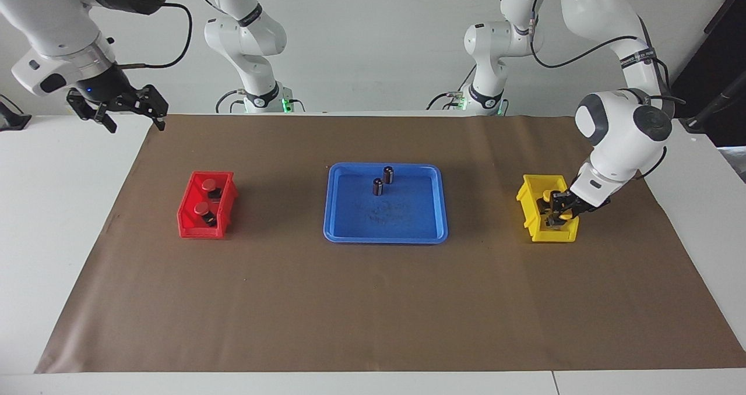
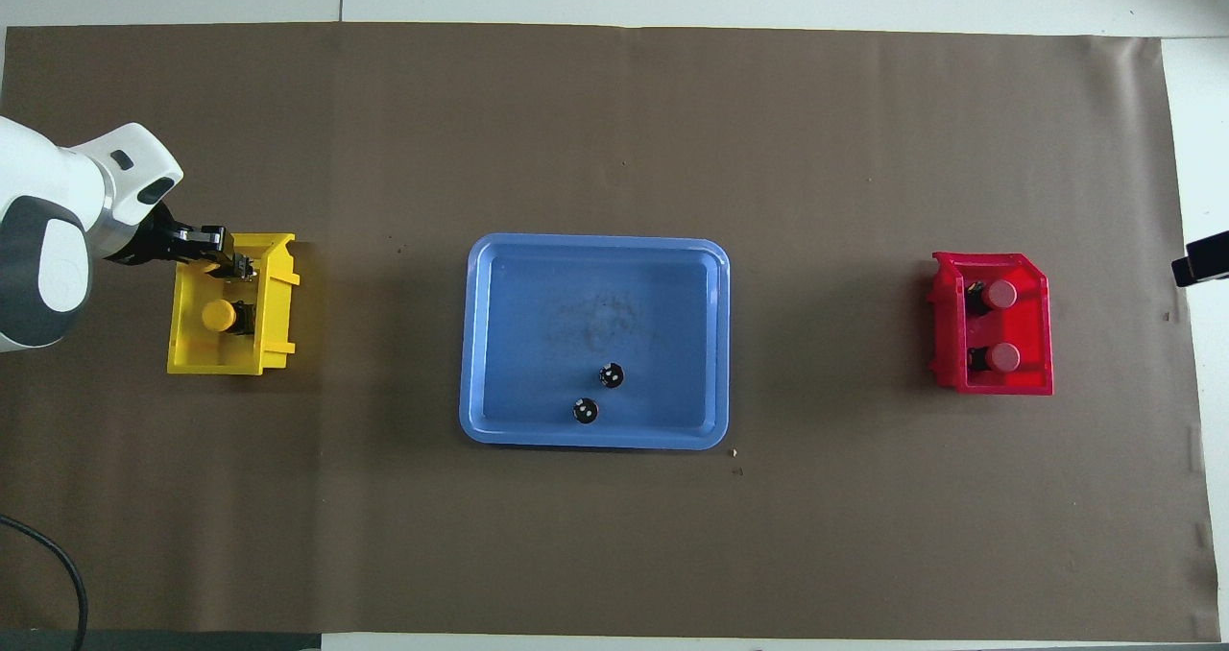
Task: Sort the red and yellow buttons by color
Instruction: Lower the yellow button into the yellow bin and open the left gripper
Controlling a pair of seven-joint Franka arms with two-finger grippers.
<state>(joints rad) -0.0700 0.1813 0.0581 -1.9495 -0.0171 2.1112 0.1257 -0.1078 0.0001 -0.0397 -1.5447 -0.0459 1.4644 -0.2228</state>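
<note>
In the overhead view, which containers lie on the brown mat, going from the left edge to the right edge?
yellow bin → blue tray → red bin
</note>
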